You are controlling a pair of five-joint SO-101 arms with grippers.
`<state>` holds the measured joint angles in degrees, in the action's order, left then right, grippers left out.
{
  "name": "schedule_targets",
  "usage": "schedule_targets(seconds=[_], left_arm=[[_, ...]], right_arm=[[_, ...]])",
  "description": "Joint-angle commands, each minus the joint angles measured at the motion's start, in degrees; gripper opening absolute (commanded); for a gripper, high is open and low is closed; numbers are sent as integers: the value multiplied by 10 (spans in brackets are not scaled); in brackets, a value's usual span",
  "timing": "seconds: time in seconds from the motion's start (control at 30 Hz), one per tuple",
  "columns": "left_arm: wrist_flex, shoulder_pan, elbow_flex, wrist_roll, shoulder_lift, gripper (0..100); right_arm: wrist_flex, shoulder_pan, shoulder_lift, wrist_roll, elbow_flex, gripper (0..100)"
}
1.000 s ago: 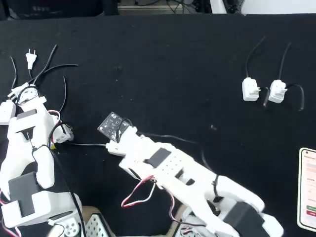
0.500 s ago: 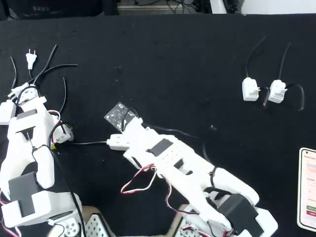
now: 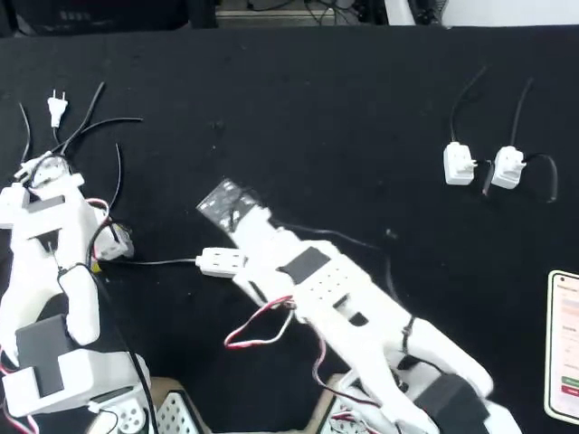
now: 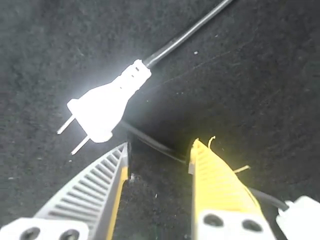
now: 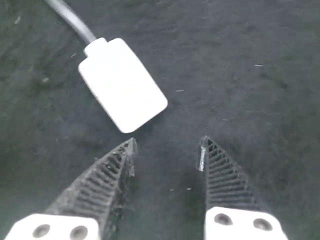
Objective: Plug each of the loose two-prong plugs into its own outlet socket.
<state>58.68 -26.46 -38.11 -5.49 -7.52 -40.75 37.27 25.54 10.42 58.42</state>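
A white two-prong plug (image 4: 102, 107) on a black cable lies on the black cloth just beyond my left gripper (image 4: 160, 150), which is open with a thin black cable running between its fingers. Another loose white plug (image 3: 56, 106) lies at the far left, beyond my left gripper (image 3: 41, 172). A white outlet block (image 5: 122, 90) with a grey cable lies just past one fingertip of my right gripper (image 5: 167, 147), which is open and holds nothing. In the high view that outlet block (image 3: 220, 261) lies beside my right gripper (image 3: 226, 201).
Two white plug units (image 3: 460, 164) (image 3: 508, 167) with black cables sit at the far right. Several black cables (image 3: 99, 127) tangle around the left arm. A small white and yellow piece (image 3: 113, 242) lies by that arm. A phone (image 3: 565, 344) lies at the right edge.
My right gripper has moved away from the table's front edge, uncovering the white outlet block. The left arm has shifted only slightly.
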Motion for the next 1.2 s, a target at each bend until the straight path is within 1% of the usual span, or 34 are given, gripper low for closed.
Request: schedule_targets(seconds=[0.0,0.07,0.13,0.2,0.27,0.43,0.6,0.67,0.9,1.0,1.07,1.13,1.17], left_arm=[[64,-7,103,71,-2,199],[92,-31,156,127,-2,199],[105,-65,209,168,4,199],[106,-95,246,193,6,199],[105,-109,265,212,6,199],[105,-96,268,289,19,202],[110,-71,287,379,121,203],[111,-64,306,389,170,203],[113,-62,403,386,305,201],[149,-64,431,387,337,196],[201,-65,457,387,338,145],[245,-65,473,387,339,36],[264,-65,476,388,339,22]], right_arm=[[68,-55,30,3,21,198],[105,-83,30,3,39,198],[122,-98,30,3,49,198],[123,-100,30,3,51,198],[123,-99,30,3,52,198],[123,-99,30,3,53,198],[127,-99,30,3,61,198],[127,-99,31,4,61,198],[127,-99,31,6,61,198],[127,-99,31,6,60,198],[127,-99,33,6,60,198],[127,-99,33,6,60,198],[127,-99,33,6,60,198]])
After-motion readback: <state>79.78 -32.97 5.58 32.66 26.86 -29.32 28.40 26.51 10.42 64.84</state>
